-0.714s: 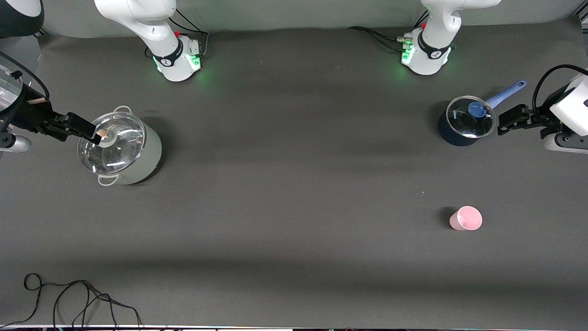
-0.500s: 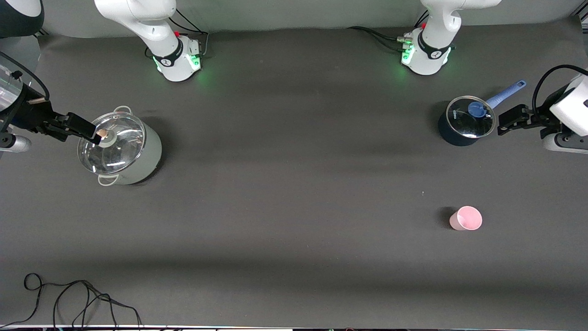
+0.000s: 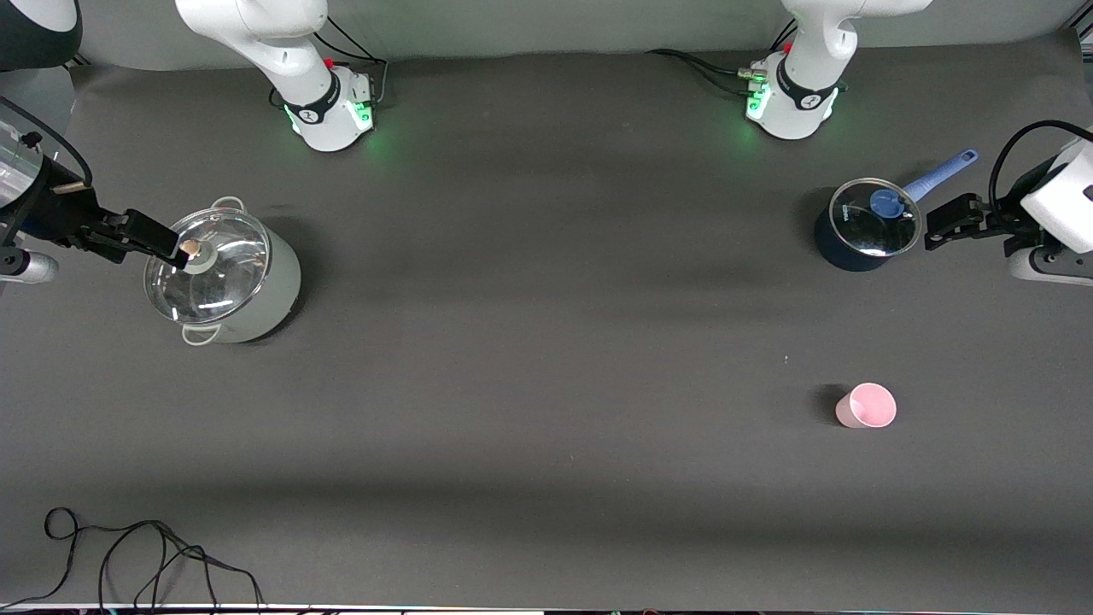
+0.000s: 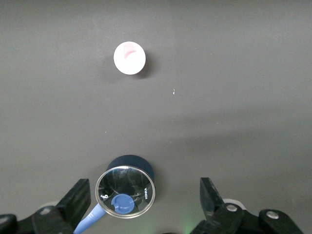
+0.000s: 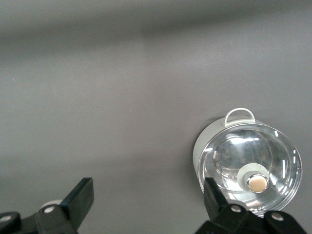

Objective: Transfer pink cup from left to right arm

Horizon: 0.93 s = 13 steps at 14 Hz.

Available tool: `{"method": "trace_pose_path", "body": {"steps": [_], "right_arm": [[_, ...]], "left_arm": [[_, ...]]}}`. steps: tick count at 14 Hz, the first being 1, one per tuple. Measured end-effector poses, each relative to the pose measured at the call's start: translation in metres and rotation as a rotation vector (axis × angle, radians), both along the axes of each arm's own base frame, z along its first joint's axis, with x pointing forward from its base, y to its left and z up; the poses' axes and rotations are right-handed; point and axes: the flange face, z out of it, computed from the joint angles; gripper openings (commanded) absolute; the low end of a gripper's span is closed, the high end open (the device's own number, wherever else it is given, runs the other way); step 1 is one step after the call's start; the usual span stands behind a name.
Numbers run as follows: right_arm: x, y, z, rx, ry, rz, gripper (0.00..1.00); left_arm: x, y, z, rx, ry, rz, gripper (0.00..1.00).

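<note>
Front view: the pink cup (image 3: 866, 406) stood upright on the bench (image 3: 546, 342), mouth up, toward the left arm's end and nearer the camera than the blue saucepan (image 3: 864, 226). The left end effector (image 3: 948, 224) hung just beside that saucepan, by its handle side, fingers spread and holding nothing. The cup lay well apart from it, toward the camera. The right end effector (image 3: 149, 241) hung over the rim of the grey pot (image 3: 224, 278) at the right arm's end, also empty, and well apart from the cup with most of the bench between. The left arm was plainly the nearer one. The bench around the cup was bare on every side, so a straight approach looked free. A loose cable (image 3: 128, 555) lay at the near edge toward the right arm's end, well away.

Left wrist view: the cup (image 4: 129, 58) showed as a round mouth, its axis upright, so no side seemed better to grip. The saucepan (image 4: 126, 187) sat between the two wide-apart fingers (image 4: 75, 200), with the cup farther out along the same line.

Right wrist view: the fingers (image 5: 80, 197) stood wide with nothing between them; the pot (image 5: 248, 165) lay beside one. The cup was not visible here.
</note>
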Motion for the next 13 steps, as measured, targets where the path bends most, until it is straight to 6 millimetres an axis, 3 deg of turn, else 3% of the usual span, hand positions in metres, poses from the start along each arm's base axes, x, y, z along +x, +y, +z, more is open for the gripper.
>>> {"method": "trace_pose_path", "body": {"steps": [4,6,9,13], "right_arm": [[0.000,0.000,0.000,0.000,0.000,0.000,1.00],[0.000,0.000,0.000,0.000,0.000,0.000,1.00],[0.000,0.000,0.000,0.000,0.000,0.000,1.00],[0.000,0.000,0.000,0.000,0.001,0.000,1.00]], "left_arm": [[0.024,0.001,0.009,-0.012,-0.045,-0.230,1.00],[0.046,0.014,0.007,-0.029,-0.070,-0.364,1.00],[0.073,0.047,-0.009,-0.092,-0.109,-0.461,1.00],[0.093,0.118,-0.041,-0.259,-0.234,-0.612,1.00]]}}
